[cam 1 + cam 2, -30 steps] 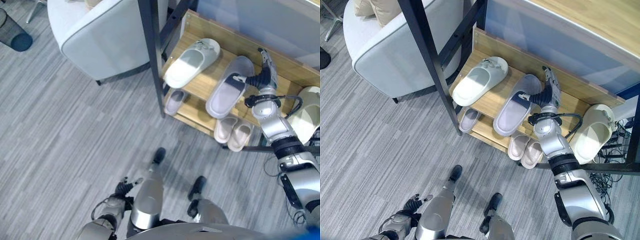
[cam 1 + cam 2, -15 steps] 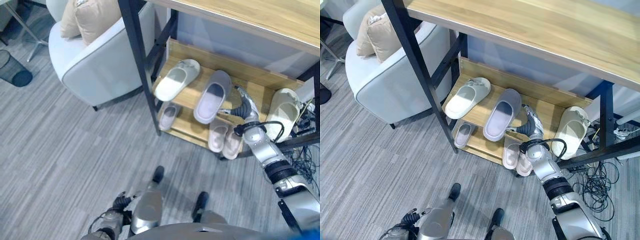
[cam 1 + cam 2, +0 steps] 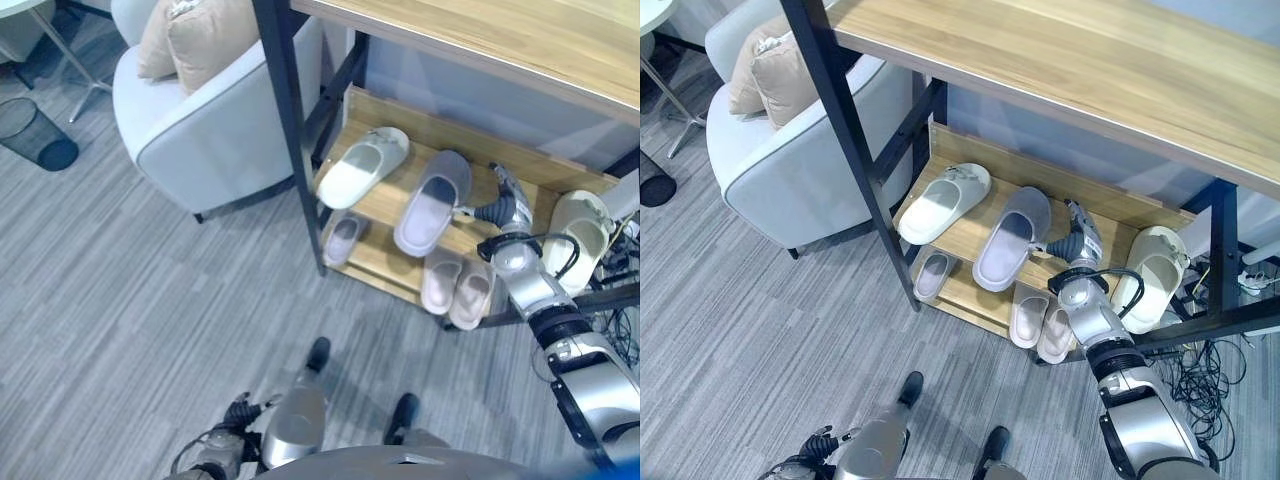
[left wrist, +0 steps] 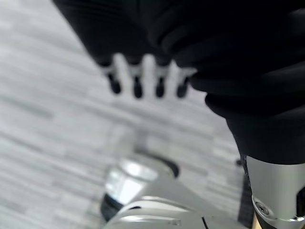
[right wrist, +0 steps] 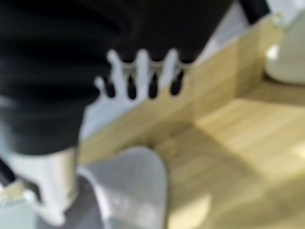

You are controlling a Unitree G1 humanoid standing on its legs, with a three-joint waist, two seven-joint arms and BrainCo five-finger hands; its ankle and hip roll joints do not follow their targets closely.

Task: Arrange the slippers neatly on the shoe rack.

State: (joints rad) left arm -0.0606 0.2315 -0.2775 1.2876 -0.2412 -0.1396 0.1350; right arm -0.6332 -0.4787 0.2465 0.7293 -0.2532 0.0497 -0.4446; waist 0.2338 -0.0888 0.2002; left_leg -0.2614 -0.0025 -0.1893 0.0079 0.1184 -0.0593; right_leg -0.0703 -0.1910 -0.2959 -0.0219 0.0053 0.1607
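A wooden two-tier shoe rack (image 3: 452,134) stands under a table. Its upper shelf carries a white slipper (image 3: 362,167) at the left, a grey slipper (image 3: 432,202) in the middle and a cream slipper (image 3: 578,228) at the right end. On the lower shelf lie a small grey slipper (image 3: 345,238) and a pale pink pair (image 3: 457,288). My right hand (image 3: 505,200) reaches over the upper shelf, just right of the grey slipper (image 5: 131,186), with straight fingers (image 5: 140,71) holding nothing. My left hand (image 3: 238,412) hangs low over the carpet, its fingers (image 4: 143,78) straight.
A wooden tabletop (image 3: 520,50) on black legs (image 3: 295,130) overhangs the rack. A light armchair (image 3: 210,120) with a cushion stands left of it. A black mesh bin (image 3: 35,130) sits at the far left. Loose cables (image 3: 1200,370) lie right of the rack.
The whole view has shifted, so the camera moved. My right hand stays beside the grey slipper on the upper shelf. The slippers lie as before.
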